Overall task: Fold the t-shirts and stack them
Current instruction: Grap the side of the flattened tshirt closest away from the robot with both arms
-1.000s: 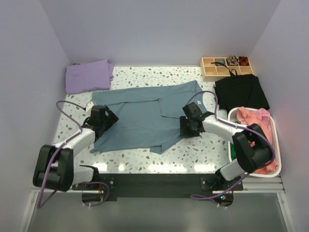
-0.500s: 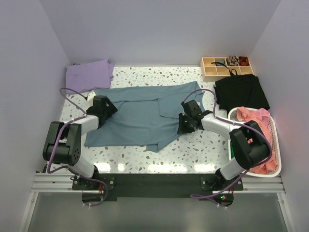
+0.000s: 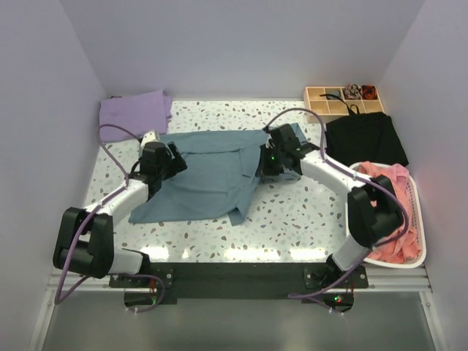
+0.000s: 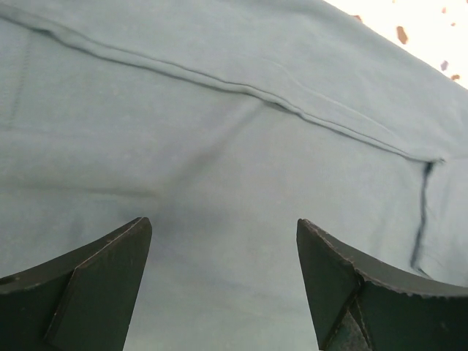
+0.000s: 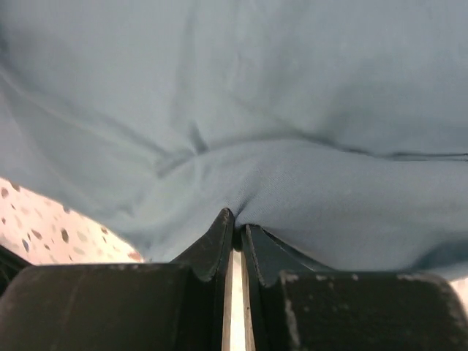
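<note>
The right pincer [image 5: 235,218] is clamped on a pinched ridge of the slate-blue t-shirt [image 3: 212,179], at its right edge. The left pincer [image 4: 223,245] hangs over the shirt's left part, jaws wide apart. The shirt lies rumpled on the bench [image 3: 307,212]. The lavender t-shirt [image 3: 135,115] sits beyond its far-left corner.

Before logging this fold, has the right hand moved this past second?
Yes: the right hand moved left and farther back, away from the white basket, pinching the slate-blue t-shirt.
</note>
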Robot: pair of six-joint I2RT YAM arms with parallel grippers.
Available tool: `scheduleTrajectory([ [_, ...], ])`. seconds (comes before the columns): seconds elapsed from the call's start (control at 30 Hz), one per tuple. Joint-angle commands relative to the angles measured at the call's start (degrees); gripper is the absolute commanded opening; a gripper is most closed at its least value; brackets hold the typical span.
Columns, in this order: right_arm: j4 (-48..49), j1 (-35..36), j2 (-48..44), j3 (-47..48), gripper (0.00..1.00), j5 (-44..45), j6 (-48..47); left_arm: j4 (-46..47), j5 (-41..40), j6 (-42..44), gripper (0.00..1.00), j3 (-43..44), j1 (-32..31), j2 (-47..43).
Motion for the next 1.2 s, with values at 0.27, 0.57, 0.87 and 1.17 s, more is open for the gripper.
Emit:
scheduleTrajectory([
  [0.27,-9.86,-0.01,32.80,36.76,0.18,-1.79,-1.44,-3.28,11.75,4.91,0.86,4.13,-2.77,-2.80],
  [0.57,-5.65,0.07,17.72,29.85,0.57,5.76,-7.14,-3.19,12.37,4.82,0.85,2.28,-3.57,-2.98],
  [0.87,-0.41,0.86,3.21,3.59,0.53,-4.07,1.63,-2.40,14.22,5.70,0.86,3.87,-3.57,0.45],
  [1.17,19.65,2.01,2.14,-9.71,0.51,-11.46,14.82,-3.01,12.55,6.05,0.86,3.78,-3.57,0.19],
])
